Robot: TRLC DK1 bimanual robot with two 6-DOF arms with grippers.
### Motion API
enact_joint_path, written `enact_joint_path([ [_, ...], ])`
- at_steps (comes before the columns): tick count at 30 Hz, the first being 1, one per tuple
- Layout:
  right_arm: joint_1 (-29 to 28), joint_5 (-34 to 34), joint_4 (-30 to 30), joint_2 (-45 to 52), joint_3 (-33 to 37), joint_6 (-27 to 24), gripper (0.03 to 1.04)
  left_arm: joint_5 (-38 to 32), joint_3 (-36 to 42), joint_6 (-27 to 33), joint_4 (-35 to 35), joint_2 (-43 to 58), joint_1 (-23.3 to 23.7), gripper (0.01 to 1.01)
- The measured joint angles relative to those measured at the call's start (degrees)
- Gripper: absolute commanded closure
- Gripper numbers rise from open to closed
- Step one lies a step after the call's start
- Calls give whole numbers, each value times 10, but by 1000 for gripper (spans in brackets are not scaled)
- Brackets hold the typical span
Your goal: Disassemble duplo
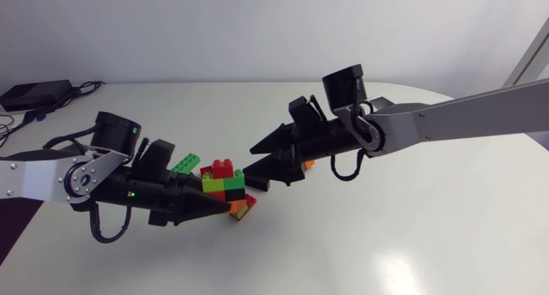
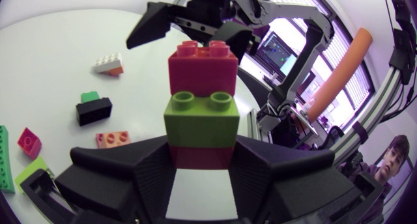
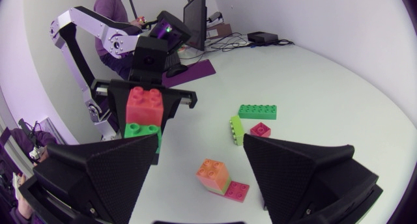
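Note:
A duplo stack of a red brick on a lime green brick on a dark red brick is held upright well above the table. My left gripper is shut on its lowest brick; in the left wrist view the stack rises from between the fingers of the left gripper. My right gripper stands open right beside the stack's top, touching nothing. In the right wrist view the stack is ahead of the right gripper, off to one finger's side.
Loose bricks lie around: a long green one, an orange one under the stack and another under my right arm. The left wrist view shows a white-orange brick, a black one and a pink one.

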Motion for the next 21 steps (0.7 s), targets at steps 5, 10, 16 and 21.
enact_joint_path([
  [5,0,-25,18,-9,-10,14,125,0,0,41,-30,0,-29,597],
  [10,1,-30,19,-13,-13,15,128,-1,0,49,-34,5,-29,597],
  [16,3,-40,19,-17,-16,15,130,-9,7,55,-36,21,-30,598],
  [21,15,-40,19,-18,-18,15,130,-18,19,60,-50,36,-30,611],
])
